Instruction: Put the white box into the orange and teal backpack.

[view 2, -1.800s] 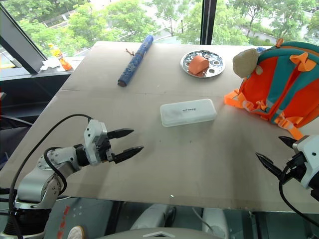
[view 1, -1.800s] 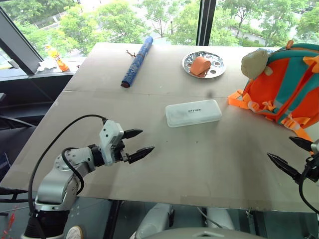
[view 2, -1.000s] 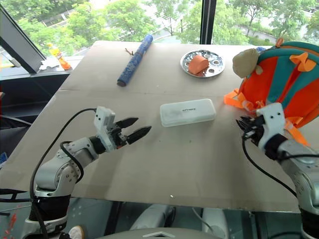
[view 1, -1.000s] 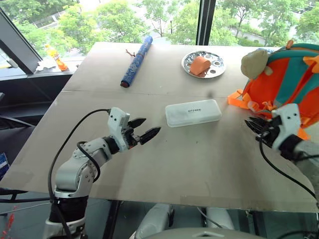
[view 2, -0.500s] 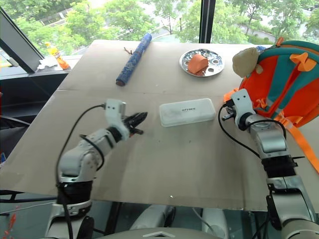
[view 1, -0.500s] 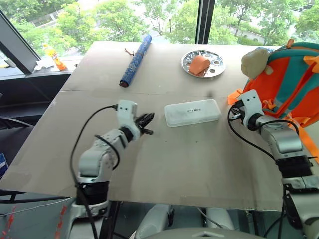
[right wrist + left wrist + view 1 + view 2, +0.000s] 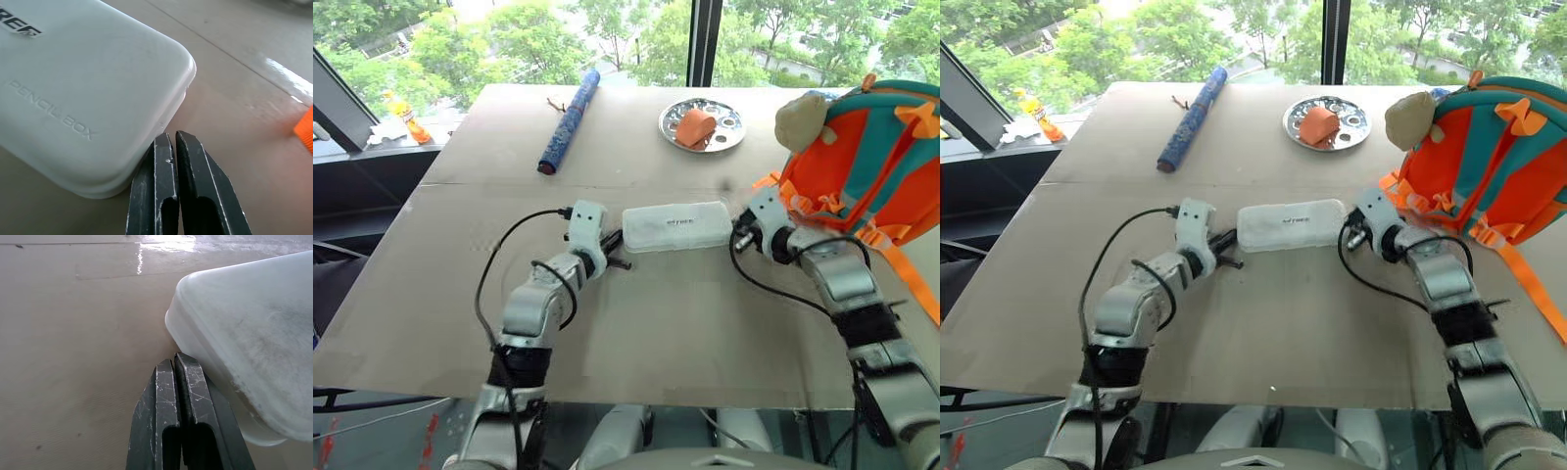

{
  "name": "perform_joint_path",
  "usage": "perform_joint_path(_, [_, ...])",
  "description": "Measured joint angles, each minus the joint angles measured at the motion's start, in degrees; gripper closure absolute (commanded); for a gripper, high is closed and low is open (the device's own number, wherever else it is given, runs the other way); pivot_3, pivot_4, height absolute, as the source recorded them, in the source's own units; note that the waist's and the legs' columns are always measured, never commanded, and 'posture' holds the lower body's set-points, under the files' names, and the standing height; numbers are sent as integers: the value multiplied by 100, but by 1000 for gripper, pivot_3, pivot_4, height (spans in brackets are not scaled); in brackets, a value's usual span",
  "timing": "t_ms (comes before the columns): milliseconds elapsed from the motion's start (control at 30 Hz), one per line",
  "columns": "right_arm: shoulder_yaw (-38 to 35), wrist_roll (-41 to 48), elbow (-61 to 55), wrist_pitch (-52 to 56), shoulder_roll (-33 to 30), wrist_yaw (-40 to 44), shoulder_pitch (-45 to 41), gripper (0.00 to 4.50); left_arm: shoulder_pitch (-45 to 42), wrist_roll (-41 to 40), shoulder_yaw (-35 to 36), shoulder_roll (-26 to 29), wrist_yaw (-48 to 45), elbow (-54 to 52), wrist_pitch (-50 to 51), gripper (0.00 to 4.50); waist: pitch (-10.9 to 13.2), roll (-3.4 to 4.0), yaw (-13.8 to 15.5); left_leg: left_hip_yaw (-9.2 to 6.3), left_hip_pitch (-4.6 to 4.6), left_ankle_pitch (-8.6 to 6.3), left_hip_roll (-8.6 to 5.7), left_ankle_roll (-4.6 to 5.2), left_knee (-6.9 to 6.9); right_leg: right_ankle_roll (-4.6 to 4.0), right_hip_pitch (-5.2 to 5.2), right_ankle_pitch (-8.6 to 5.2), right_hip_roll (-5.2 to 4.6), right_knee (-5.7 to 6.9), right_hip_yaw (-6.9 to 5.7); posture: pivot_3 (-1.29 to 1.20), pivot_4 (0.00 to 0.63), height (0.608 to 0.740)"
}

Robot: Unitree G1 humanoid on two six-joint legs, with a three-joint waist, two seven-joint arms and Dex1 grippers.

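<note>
Lying flat on the table (image 7: pixel 460 294), the white box (image 7: pixel 676 226) is flanked by the left gripper (image 7: pixel 612 247) and right gripper (image 7: pixel 738 235), each with fingers pressed together, empty, at opposite short ends. Squeezed between such narrow tips, the smooth case could pivot or pop free well before reaching the orange and teal backpack (image 7: pixel 881 157) standing near its right end.

- The left gripper (image 7: pixel 615 247) reaches in low over the counter (image 7: pixel 685 323), its two black fingers (image 7: pixel 166 396) pressed together, tips at the left end of the white box (image 7: pixel 676 226).
- The right gripper (image 7: pixel 736 238) mirrors it at the white box's right end, fingers (image 7: pixel 188 161) likewise closed, forearm angling inward.
</note>
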Motion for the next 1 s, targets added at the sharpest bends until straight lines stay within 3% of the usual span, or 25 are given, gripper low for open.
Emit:
perform_joint_path(233, [203, 293, -2402, 1046, -271, 228, 1409, 4500, 1074, -200, 273, 884, -515, -1319, 630, 4422, -3, -1, 54, 8, 4, -5, 15, -8, -1, -14, -8, 8, 16, 6, -5, 0, 150, 731])
perform_joint_path(433, [199, 253, -2626, 1169, -219, -4, 1621, 4500, 1106, -236, 279, 1077, -785, -1320, 680, 4422, -5, -3, 95, 12, 32, -6, 15, -9, -4, -19, 19, 11, 17, 1, -5, 0, 150, 731])
perform_joint_path(533, [181, 214, -2584, 1113, -246, -48, 1620, 4500, 1065, -362, 402, 1175, -1049, -1196, 692, 3728, -5, -3, 99, 12, 35, -6, 16, -9, -5, -19, 21, 11, 18, 1, -4, 0, 150, 731])
perform_joint_path(567, [169, 212, -2518, 1051, -301, -38, 1592, 4500, 1043, -528, 541, 1249, -1260, -1064, 703, 3107, -5, -3, 98, 12, 35, -6, 16, -9, -5, -19, 21, 11, 19, 1, -4, 0, 150, 731])
perform_joint_path(633, [150, 210, -2460, 1022, -316, -30, 1560, 4500, 1028, -611, 652, 1322, -1405, -963, 707, 2421, -5, -3, 98, 11, 35, -6, 17, -9, -5, -19, 21, 11, 20, 1, -5, 0, 150, 731])
perform_joint_path(800, [131, 215, -2350, 951, -358, -3, 1489, 4500, 572, -1237, 1104, 1991, -2378, 33, 1012, 45, -4, -6, 89, 8, 37, -6, 22, -10, -5, -19, 20, 10, 27, 6, -10, 0, 150, 731])
perform_joint_path(867, [57, 216, -2348, 947, -423, 9, 1506, 4500, 362, -1701, 1487, 2424, -2888, 519, 1586, 45, -4, -5, 57, 9, 36, -7, 21, -11, -10, -19, 17, 10, 26, 3, -10, 0, 150, 731])
perform_joint_path(1000, [20, 215, -2348, 946, -404, 5, 1506, 4500, -53, -2470, 1352, 2744, -3636, 897, 2792, 45, -2, -8, 73, 1, 32, -9, 19, -10, -12, -20, 16, 10, 22, -5, -28, 0, 150, 731])
